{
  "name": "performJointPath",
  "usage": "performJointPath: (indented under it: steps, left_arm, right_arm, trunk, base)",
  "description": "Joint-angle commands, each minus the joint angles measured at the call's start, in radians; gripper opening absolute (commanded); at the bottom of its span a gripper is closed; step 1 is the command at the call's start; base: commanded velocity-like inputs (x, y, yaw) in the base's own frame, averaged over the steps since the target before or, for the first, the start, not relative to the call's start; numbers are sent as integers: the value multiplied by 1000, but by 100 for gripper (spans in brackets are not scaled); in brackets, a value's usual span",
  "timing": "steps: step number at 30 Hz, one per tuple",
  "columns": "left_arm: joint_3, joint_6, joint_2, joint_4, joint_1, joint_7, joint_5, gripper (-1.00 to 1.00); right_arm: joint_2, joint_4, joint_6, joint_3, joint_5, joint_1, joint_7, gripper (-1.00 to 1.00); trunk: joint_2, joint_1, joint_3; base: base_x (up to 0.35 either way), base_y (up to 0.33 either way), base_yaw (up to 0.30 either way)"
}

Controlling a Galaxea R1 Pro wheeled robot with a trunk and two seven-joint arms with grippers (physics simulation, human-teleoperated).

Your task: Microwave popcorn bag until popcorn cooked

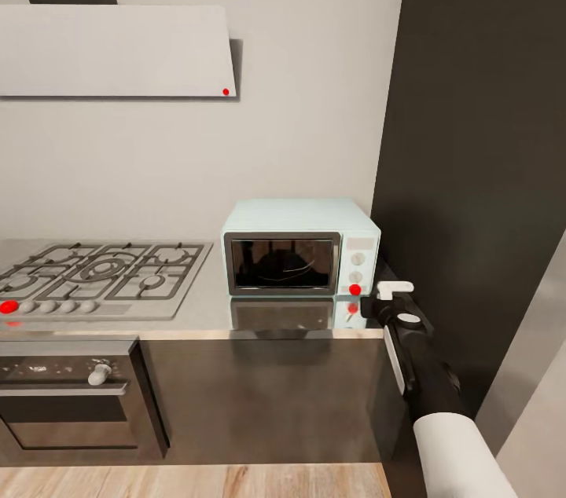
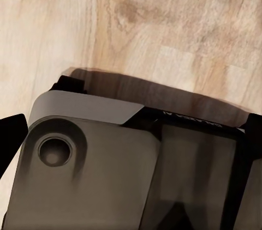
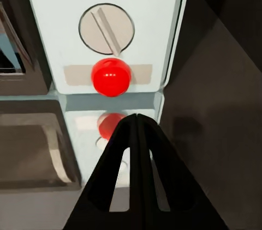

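The mint-blue microwave [image 1: 299, 247] stands on the grey countertop [image 1: 204, 309] against the dark wall panel, its dark glass door shut. A dim rounded shape shows behind the glass, and I cannot tell what it is; the popcorn bag and popcorn are hidden. My right gripper [image 1: 369, 303] is shut, with nothing in it. Its joined fingers [image 3: 117, 164] point at the red button [image 3: 111, 76] under the lower knob [image 3: 106, 29], tips [image 3: 136, 116] just short of it. My left gripper [image 2: 136, 116] hangs open over the robot's base [image 2: 98, 175] and the wooden floor [image 2: 164, 23].
A gas hob [image 1: 98, 274] with red-marked knobs lies left of the microwave, above a built-in oven [image 1: 67, 396]. An extractor hood [image 1: 118, 50] hangs on the wall. A tall dark panel [image 1: 479, 168] stands right of the microwave, close beside my right arm.
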Motion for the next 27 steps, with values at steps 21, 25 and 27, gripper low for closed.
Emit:
performJointPath:
  steps: [21,25,27]
  left_arm:
    - [-8,-4,1,1,-1,-1,18,100]
    - [-8,-5,1,1,-1,-1,18,100]
    - [-8,-4,1,1,-1,-1,18,100]
  right_arm:
    - [9,0,6,-1,6,-1,9,-100]
    - [9,1,5,-1,4,-1,10,-100]
    - [9,2,5,-1,3,-1,9,-100]
  trunk:
    - [-1,0,-1]
    - [-1,0,-1]
    - [-1,0,-1]
  base:
    - [19,0,0]
    - [88,0,0]
    - [81,0,0]
